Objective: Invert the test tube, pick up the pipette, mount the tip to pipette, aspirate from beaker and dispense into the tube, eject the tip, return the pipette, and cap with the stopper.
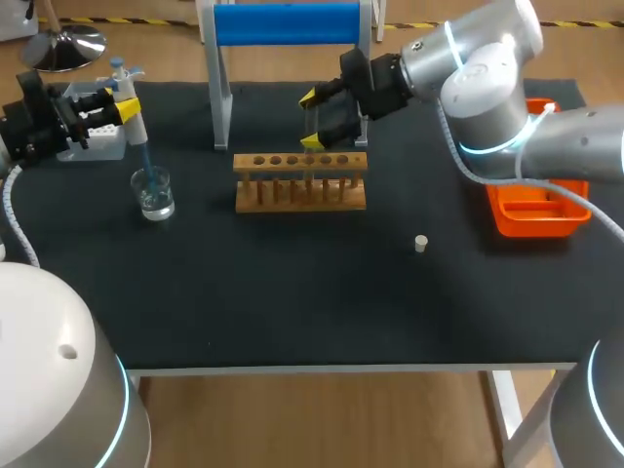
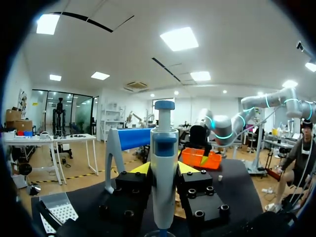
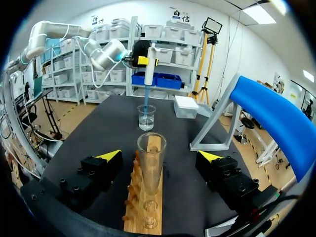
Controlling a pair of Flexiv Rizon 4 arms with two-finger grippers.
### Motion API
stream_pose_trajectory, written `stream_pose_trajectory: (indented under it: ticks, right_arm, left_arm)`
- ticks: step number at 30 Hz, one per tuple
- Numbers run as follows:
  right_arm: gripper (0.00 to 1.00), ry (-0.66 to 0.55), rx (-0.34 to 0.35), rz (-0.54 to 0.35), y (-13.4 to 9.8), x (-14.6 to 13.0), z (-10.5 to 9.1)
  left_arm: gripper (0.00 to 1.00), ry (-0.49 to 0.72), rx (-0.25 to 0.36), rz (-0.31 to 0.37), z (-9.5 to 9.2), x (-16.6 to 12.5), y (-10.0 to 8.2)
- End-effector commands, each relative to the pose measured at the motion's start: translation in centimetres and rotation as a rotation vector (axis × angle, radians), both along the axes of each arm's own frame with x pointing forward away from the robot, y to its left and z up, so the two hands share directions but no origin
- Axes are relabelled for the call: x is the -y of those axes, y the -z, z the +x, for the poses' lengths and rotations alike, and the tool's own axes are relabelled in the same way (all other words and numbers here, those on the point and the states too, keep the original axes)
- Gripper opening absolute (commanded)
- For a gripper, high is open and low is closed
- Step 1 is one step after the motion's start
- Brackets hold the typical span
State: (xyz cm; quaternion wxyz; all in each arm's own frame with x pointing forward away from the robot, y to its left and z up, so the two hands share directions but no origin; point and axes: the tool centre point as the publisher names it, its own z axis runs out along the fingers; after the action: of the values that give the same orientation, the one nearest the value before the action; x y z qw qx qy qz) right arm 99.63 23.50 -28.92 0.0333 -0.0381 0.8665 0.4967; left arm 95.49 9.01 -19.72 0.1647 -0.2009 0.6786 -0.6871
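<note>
My left gripper (image 1: 127, 102) is shut on the white and blue pipette (image 2: 164, 163), held upright at the table's left. The pipette's blue tip (image 1: 146, 161) dips into the small glass beaker (image 1: 155, 193) of clear liquid. A glass test tube (image 3: 150, 163) stands upright, mouth up, in the wooden rack (image 1: 300, 193). My right gripper (image 1: 312, 121) is open, its yellow fingertips (image 3: 109, 154) on either side of the tube and well apart from it. The small pale stopper (image 1: 420, 243) lies on the mat to the right of the rack.
A stand with a blue roll (image 1: 288, 24) rises behind the rack. A clear tip box (image 1: 95, 146) sits at the far left under my left arm. An orange tray (image 1: 538, 213) is at the right edge.
</note>
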Motion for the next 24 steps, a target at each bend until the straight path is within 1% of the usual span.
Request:
stream_pose_trajectory:
  ticks: [1, 5, 24]
  right_arm:
    - [1.0, 0.012, 0.008, -0.007, 0.3, -0.14, -0.36]
    - [1.0, 0.02, 0.021, -0.017, 0.52, -0.28, -0.28]
    - [1.0, 0.036, 0.039, -0.033, 1.02, -0.4, -0.08]
  left_arm:
    - [0.0, 0.003, 0.0, -0.001, 0.01, -0.08, -0.03]
    - [0.0, 0.003, 0.0, -0.001, 0.01, -0.08, -0.03]
    - [0.0, 0.003, 0.0, -0.001, 0.01, -0.08, -0.03]
